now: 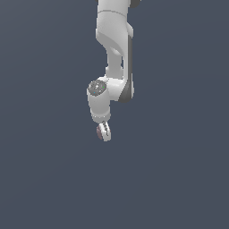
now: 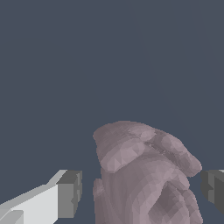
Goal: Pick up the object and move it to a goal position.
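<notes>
A: Item one, the arm [image 1: 114, 49]. What is recorded?

B: A white jointed arm, entering from the top of the exterior view and hanging down over a plain slate-grey tabletop [image 1: 179, 179]. A dark panel runs along its side toward the exterior view's right. A round speckled cap sits on the wrist joint.

A: Item two, the tool [image 1: 104, 132]?

B: It points downward at the arm's lowest end. In the wrist view its two grey pads [image 2: 70, 194] stand well apart, one on each side of the frame, and a gap of bare surface shows between the left pad and the thing in the middle, with little or none on the right. The left pad does not touch it.

A: Item three, the object [image 2: 144, 175]?

B: A dull mauve-brown lumpy form with rounded lobes on top and finer ridges down one flank. It sits between the pads, narrower than the space between them. In the exterior view only a small reddish-brown sliver [image 1: 99, 132] shows, just beside the tool's tip on the exterior view's left, mostly hidden by the white finger.

A: Does it rest on the tabletop?

B: That cannot be told; its underside is out of sight in both views.
</notes>
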`<state>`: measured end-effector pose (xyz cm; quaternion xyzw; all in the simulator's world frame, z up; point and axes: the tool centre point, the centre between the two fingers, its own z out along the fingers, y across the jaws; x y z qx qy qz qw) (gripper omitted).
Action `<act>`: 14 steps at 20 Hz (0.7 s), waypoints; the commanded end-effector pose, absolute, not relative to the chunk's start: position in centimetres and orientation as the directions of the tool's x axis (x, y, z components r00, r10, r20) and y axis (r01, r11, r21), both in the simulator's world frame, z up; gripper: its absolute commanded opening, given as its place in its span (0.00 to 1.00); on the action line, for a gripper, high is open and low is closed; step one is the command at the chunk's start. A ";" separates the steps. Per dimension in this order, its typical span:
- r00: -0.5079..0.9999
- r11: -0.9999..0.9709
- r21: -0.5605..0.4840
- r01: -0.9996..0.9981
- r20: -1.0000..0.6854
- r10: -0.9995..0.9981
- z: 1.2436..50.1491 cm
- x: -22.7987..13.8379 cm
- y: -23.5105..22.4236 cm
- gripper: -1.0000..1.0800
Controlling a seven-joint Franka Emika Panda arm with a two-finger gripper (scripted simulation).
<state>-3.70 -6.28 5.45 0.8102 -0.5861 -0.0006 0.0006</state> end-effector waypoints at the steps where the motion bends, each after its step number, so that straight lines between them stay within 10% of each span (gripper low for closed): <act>1: 0.313 -0.313 0.000 -0.950 0.000 -0.950 5.0 -3.6 -6.3 0.96; 2: 0.313 -0.313 0.000 -0.950 0.000 -0.950 5.0 -3.6 -6.3 0.96; 3: 0.313 -0.313 0.000 -0.950 0.000 -0.950 5.0 -3.6 -6.3 0.00; 14: 0.312 -0.312 -0.001 -0.950 0.000 -0.950 5.1 -3.6 -6.3 0.00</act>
